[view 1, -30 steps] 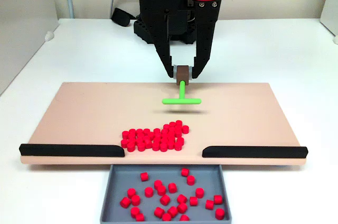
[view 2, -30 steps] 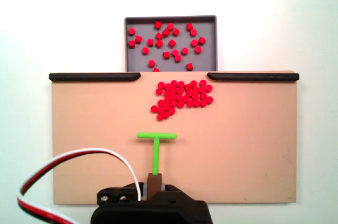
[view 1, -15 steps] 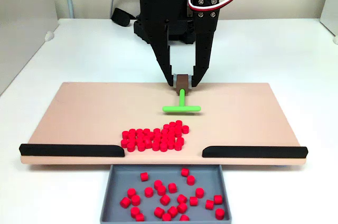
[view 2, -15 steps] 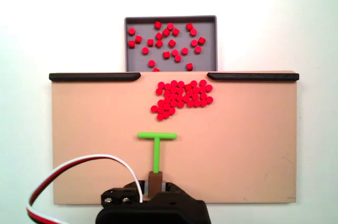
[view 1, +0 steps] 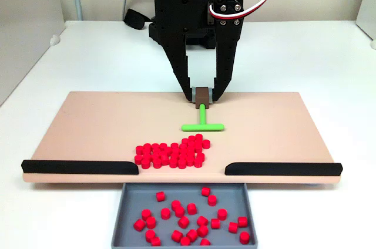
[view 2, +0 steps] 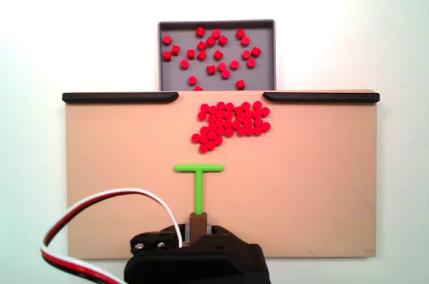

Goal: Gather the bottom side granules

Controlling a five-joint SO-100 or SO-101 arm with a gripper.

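The granules (view 1: 170, 154) (view 2: 231, 123) are a dense patch of tiny red pellets on the peach board (view 1: 88, 125) (view 2: 301, 177), just before the gap between two black rails. My black gripper (view 1: 202, 95) (view 2: 198, 227) is shut on the brown block of a green T-shaped tool (view 1: 202, 125) (view 2: 199, 169). The tool's crossbar faces the patch and lies low over the board, a short gap from the nearest pellets. In a fixed view, the gripper body hides the board's edge behind the tool.
A grey tray (view 1: 120, 214) (view 2: 161, 53) sits past the gap and holds loosely strewn red pellets (view 1: 188, 211) (view 2: 211, 53). Black rails (view 1: 79, 167) (view 1: 282, 168) line that board edge on either side. A red, white and black cable (view 2: 87, 210) loops off the arm.
The gripper has come down and carried the green tool a little closer to the red patch. The pellets have not moved.
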